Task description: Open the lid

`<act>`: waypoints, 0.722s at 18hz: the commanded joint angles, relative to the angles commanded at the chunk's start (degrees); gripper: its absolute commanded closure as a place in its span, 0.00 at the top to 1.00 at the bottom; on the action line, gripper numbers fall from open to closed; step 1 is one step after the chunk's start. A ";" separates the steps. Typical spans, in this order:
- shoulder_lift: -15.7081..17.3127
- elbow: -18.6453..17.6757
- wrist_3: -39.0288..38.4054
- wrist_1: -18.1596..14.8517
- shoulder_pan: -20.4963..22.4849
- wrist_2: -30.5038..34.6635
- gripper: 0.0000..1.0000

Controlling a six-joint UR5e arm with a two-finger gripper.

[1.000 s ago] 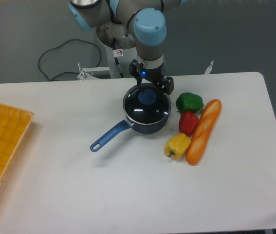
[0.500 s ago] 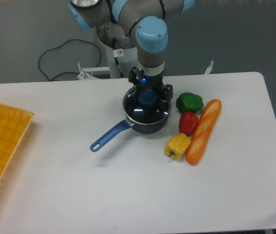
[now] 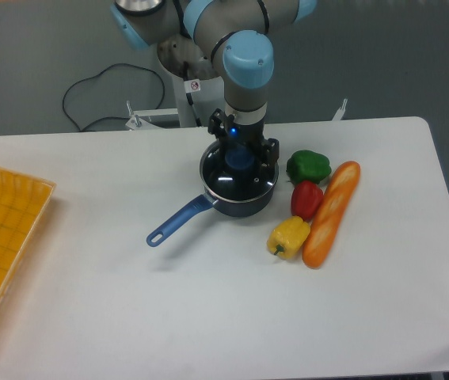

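1. Camera view, fixed and looking down: the white table [image 3: 208,309] takes up most of the frame; its far edge runs just behind the gripper, its right edge lies well to the right, and the widest bare stretch is in front of the gripper and to its front-left.
2. UR5e arm [image 3: 240,55] comes down from the rear centre and stands upright over the saucepan.
3. Yellow tray [image 3: 2,237] sits at the left table edge, well apart from the gripper, partly cut by the frame.
4. Saucepan [image 3: 244,204], dark blue, sits directly below the gripper; its long blue handle [image 3: 178,221] points front-left.
5. Baguette [image 3: 331,214] lies to the right of the gripper, angled front to back.
6. Lid [image 3: 236,180] rests on the saucepan, directly under the gripper.
7. Gripper [image 3: 241,156] is down at the lid's blue knob [image 3: 240,159], fingers either side of it; whether they are pressing on the knob cannot be told.
8. Green pepper [image 3: 308,165], red pepper [image 3: 306,199] and yellow pepper [image 3: 288,237] sit just right of the saucepan, between it and the baguette, leaving little room on that side.
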 joint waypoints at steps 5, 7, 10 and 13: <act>0.00 -1.06 0.00 1.41 0.09 0.00 1.00; 0.00 -1.06 0.09 1.41 0.09 0.00 1.00; 0.00 -1.06 0.09 1.41 0.09 0.00 1.00; 0.00 -1.06 0.70 1.41 0.09 0.00 0.93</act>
